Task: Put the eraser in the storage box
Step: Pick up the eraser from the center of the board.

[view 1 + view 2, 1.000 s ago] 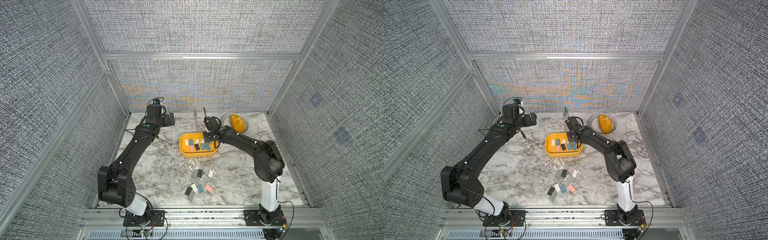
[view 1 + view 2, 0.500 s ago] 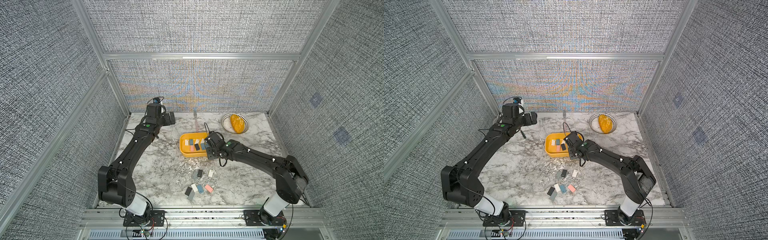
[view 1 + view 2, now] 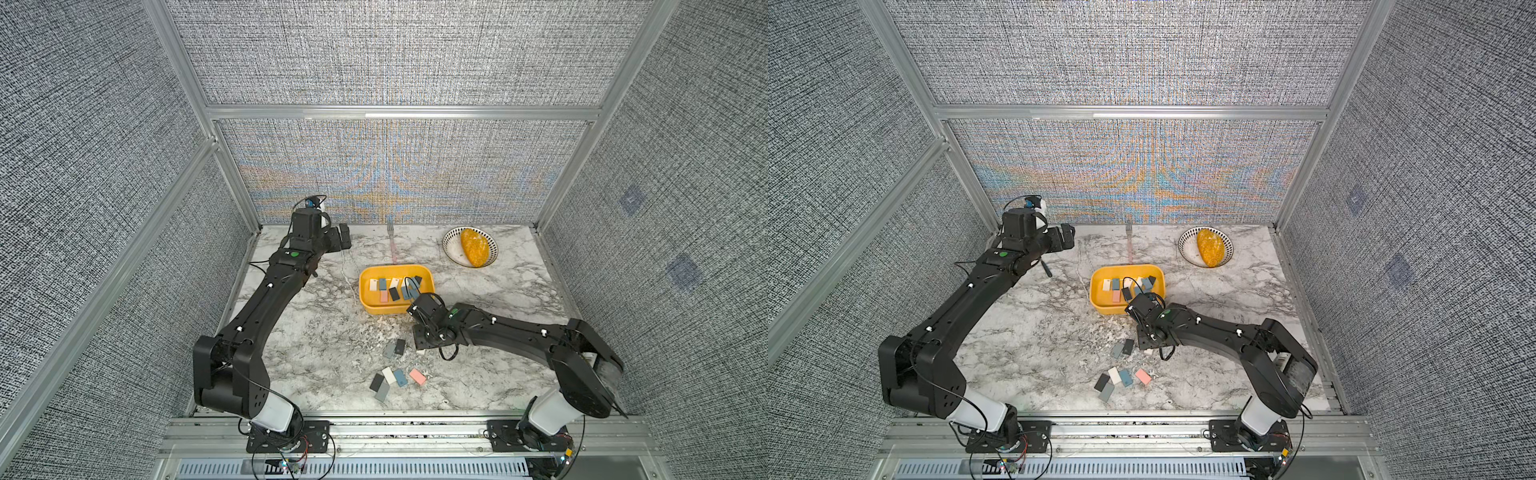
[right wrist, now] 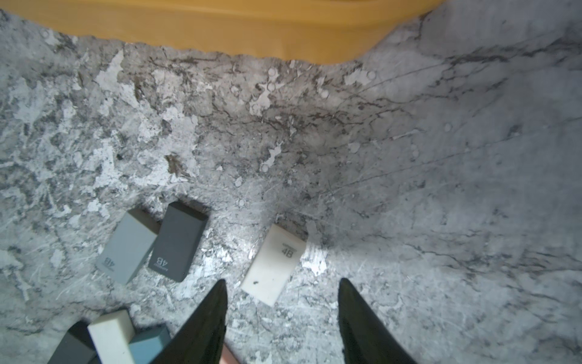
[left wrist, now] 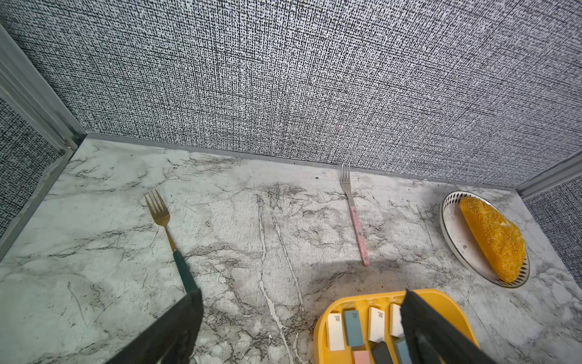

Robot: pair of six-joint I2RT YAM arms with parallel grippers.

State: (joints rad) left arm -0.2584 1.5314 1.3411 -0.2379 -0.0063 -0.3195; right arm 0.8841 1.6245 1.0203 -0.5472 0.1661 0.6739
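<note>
**A:** What part of the job is this?

**B:** The grabbing part. The big marble worktop (image 3: 316,332) has the yellow storage box (image 3: 365,299) in the middle, and a few erasers lie inside it. The right gripper (image 4: 282,281) is low over the worktop, just in front of the box. Its two fingers are spread apart and hold nothing.

**A:** And the left gripper?

**B:** The left gripper (image 5: 301,293) is spread wide too — empty, up near the back wall, well apart from the job.

**A:** Where is the eraser it wants?

**B:** I think it wants the white eraser (image 4: 273,264). It lies flat on the worktop, outside the box, with its near end between the right gripper's fingers. Nothing touches it, as far as I can tell.

**A:** Which way does it point?

**B:** Its long side runs from the gripper toward the box, a bit slanted. The "4B" print is face up, at the end nearer the box.

**A:** So what comes next?

**B:** I guess the gripper must go down a little, turn to match the slant, and squeeze the two long sides — then lift the eraser over the box wall and let go.
</note>
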